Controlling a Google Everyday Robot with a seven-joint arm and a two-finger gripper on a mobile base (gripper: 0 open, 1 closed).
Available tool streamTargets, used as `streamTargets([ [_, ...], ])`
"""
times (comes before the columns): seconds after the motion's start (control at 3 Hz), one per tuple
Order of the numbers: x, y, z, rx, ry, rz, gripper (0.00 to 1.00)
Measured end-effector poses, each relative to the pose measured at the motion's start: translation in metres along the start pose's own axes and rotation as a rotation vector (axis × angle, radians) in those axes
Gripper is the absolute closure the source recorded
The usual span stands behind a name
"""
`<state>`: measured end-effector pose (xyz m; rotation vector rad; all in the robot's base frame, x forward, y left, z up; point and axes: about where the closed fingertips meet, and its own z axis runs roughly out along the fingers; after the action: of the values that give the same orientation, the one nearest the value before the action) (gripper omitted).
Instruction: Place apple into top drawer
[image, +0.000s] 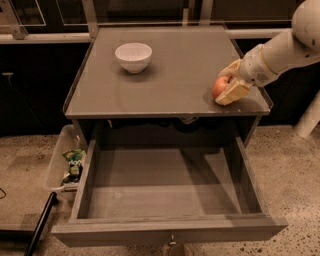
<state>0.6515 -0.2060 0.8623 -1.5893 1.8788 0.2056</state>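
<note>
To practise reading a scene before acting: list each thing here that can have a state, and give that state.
top drawer: pulled open, nothing inside.
apple: on the tabletop near its right front corner, gripped.
gripper: at the tabletop's right edge, shut on the apple.
white bowl: upright on the tabletop, back left, looks empty.
clear plastic bin: on the floor left of the drawer, holding packets.

Apple (219, 86) in gripper (225, 84) — top drawer (165, 229) open
</note>
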Motion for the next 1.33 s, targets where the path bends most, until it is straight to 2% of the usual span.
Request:
streamTargets([
  [0.67, -0.01, 0.083, -0.045, 0.044, -0.064, -0.075, 1.0],
  [1.0, 0.019, 0.123, -0.024, 0.034, -0.072, -0.026, 1.0],
  [1.33, 0.055, 0.171, 0.027, -0.006, -0.016, 0.035, 1.0],
])
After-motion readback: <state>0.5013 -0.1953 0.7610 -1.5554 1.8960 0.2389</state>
